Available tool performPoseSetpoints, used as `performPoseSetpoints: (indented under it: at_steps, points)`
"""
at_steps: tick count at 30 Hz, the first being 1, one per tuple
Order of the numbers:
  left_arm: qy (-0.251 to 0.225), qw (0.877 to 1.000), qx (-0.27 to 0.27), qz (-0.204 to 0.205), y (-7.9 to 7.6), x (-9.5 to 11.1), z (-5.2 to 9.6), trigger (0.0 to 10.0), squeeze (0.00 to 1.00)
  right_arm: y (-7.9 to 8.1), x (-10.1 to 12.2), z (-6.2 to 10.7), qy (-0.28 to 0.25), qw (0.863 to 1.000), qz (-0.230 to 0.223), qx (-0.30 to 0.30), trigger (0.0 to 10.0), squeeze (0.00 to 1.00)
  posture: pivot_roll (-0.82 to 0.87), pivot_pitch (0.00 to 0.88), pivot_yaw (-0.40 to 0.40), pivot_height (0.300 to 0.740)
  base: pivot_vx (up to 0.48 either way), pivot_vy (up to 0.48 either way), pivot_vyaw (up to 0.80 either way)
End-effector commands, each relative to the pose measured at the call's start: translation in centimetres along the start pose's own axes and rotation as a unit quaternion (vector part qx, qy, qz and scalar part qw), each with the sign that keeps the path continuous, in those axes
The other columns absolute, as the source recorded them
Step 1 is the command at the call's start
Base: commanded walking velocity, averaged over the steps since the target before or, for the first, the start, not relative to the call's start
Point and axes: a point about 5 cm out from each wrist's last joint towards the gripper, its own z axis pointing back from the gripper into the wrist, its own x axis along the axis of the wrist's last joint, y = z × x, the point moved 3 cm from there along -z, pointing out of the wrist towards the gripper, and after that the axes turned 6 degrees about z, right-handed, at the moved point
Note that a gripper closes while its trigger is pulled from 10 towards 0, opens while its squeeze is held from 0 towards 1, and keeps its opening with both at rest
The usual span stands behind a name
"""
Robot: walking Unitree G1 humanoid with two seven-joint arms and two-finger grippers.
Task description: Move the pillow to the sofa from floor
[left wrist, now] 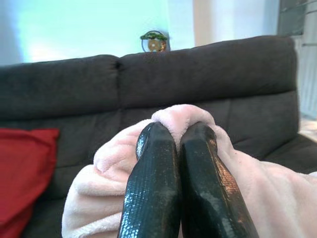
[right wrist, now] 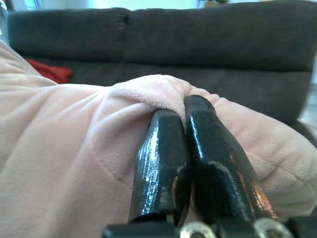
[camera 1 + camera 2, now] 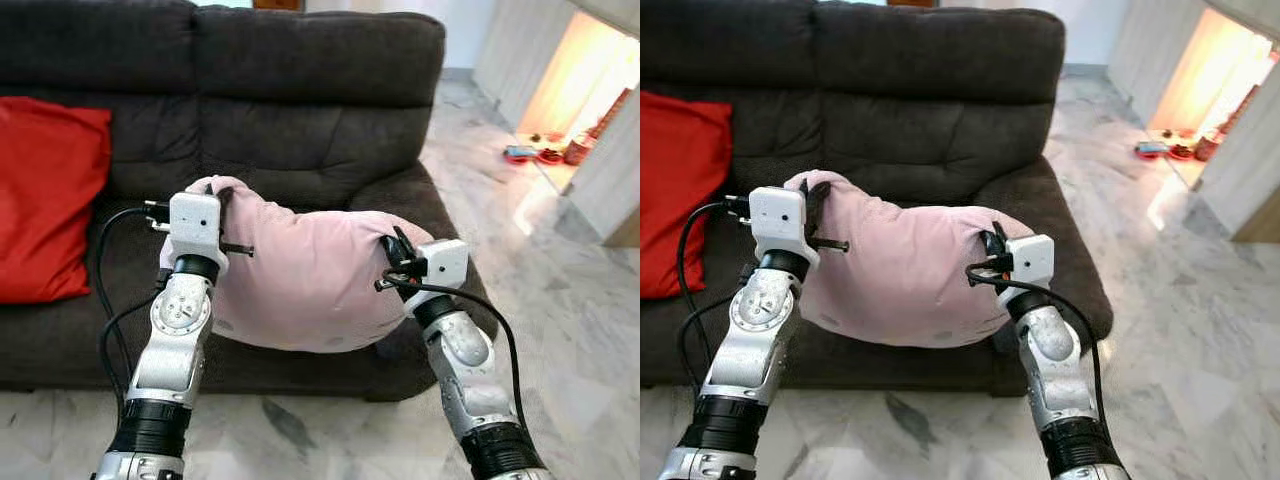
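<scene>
Left claw [image 1: 176, 136]: both black fingers pressed together, pinching a fold at the far left corner of the soft pale pink plush pillow [image 3: 310, 270]. Right claw [image 2: 184, 119]: fingers likewise closed tight on a bunched fold at the pillow's right corner. Each grip takes fabric only, not the body of the cushion.

The pillow hangs between the two claws, sagging in the middle. It sits above the near edge of the right seat of the dark grey fabric sofa [image 3: 320, 130]; its lower part appears to overhang the seat front. Whether it already rests on the seat cannot be told.

A red square cushion [image 3: 45, 195] lies on the left seat, well apart from the pillow.

Risks, as judged:
- A thin pinch on plush may slip, dropping one corner.
- Released here, the pillow could roll off the front edge onto the pale marble floor [image 3: 560, 300]; it likely needs carrying farther back first.

Obscured: the pillow's underside, the seat surface beneath it, and the left claw tips in the head views.
</scene>
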Motion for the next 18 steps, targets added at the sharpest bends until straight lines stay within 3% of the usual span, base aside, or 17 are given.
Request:
performPoseSetpoints:
  at_steps: [1, 9, 14, 18]
  points:
    - [-0.039, 0.999, -0.024, 0.0, -1.4, 1.67, -0.44, 10.0, 0.0, 0.29, 2.3, -0.58, -0.048, 0.999, 0.011, 0.014, 10.0, 0.0, 0.1, 0.0, -0.071, 0.74, 0.24, 0.0, 0.0]
    - [-0.039, 0.999, -0.026, 0.0, -1.57, 1.64, -0.52, 10.0, 0.0, 0.57, 2.39, -0.6, -0.048, 0.998, 0.026, 0.025, 10.0, 0.0, 0.1, 0.0, -0.073, 0.74, 0.244, 0.0, 0.0]
    - [-0.04, 0.999, -0.024, -0.001, -1.55, 1.66, -0.53, 10.0, 0.0, 0.91, 2.36, -0.53, -0.048, 0.998, 0.027, 0.034, 10.0, 0.0, 0.1, 0.0, -0.076, 0.74, 0.248, 0.0, 0.67]
    - [-0.04, 0.999, -0.023, -0.001, -1.5, 1.69, -0.54, 10.0, 0.0, 0.84, 2.35, -0.53, -0.05, 0.998, 0.014, 0.029, 10.0, 0.0, 0.1, 0.0, -0.077, 0.74, 0.253, 0.0, 0.0]
